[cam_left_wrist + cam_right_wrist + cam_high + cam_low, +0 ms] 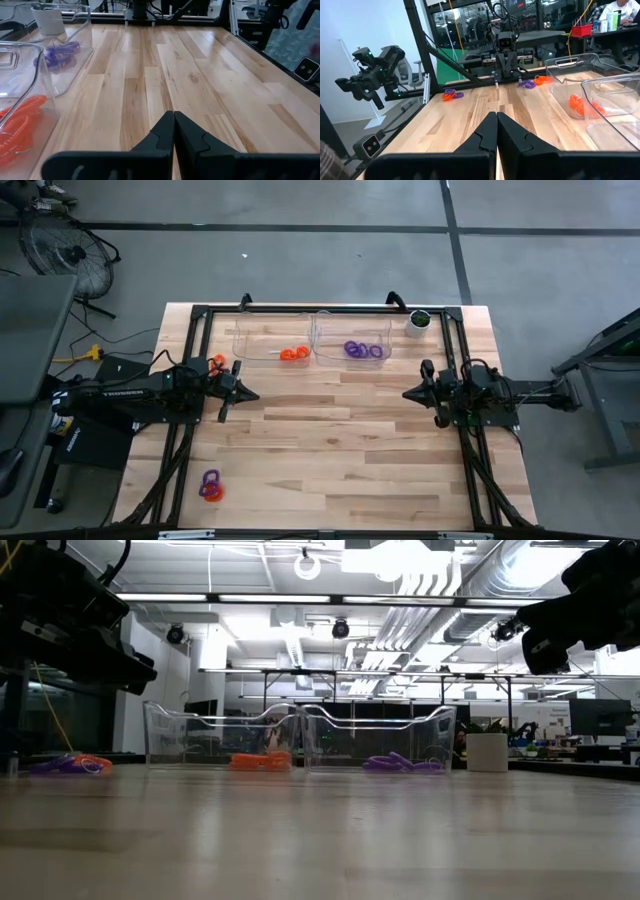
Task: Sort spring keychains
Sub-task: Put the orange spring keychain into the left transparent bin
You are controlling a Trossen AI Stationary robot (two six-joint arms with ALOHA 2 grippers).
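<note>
Two clear bins stand at the table's far edge. The left bin (272,340) holds orange spring keychains (294,353); the right bin (352,338) holds purple ones (363,350). A loose purple and orange pair (210,486) lies on the table near the front left corner. More loose ones (535,81) lie beside the left arm. My left gripper (252,394) hovers shut over the table's left side, pointing right. My right gripper (408,393) hovers shut on the right side, pointing left. Neither holds anything.
A small white cup with a dark top (417,323) stands at the far right, beside the purple bin. A black frame (200,315) runs around the table's edges. Bare wood (330,430) lies between the two grippers and toward the near edge.
</note>
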